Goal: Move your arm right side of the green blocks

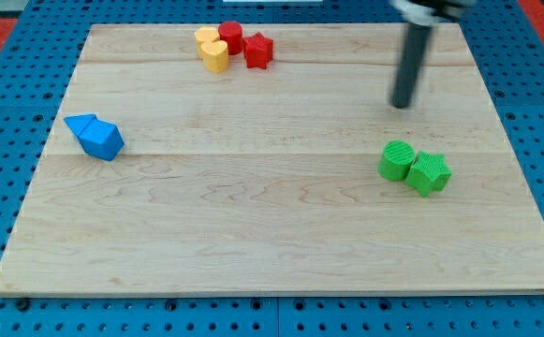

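Two green blocks sit together at the view's right: a green cylinder [397,160] and, touching it on its right, a green star-like block [430,173]. My tip [402,105] is the lower end of the dark rod that comes down from the view's top right. It stands above the green cylinder in the view, about a block's width away, touching neither green block.
A wooden board [272,234] lies on a blue pegboard. At the view's top stand a yellow heart block [213,49], a red cylinder [231,37] and a red star block [258,51]. Two blue blocks [96,137] sit at the left.
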Robot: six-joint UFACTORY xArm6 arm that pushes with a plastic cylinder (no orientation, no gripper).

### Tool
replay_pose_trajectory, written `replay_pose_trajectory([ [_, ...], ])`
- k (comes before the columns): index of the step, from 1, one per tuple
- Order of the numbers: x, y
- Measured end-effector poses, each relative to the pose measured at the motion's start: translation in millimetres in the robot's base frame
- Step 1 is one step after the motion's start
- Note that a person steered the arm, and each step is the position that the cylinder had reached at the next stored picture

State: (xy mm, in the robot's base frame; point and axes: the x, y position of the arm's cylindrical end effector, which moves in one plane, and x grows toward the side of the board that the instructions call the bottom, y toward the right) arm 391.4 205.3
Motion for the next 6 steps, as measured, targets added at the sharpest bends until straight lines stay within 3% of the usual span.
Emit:
replay_pose_trajectory([
  [1, 94.1, 53.9],
  [2, 106.1, 97.7],
  [4, 105.0, 4.1],
  [6, 56.3, -35.5],
])
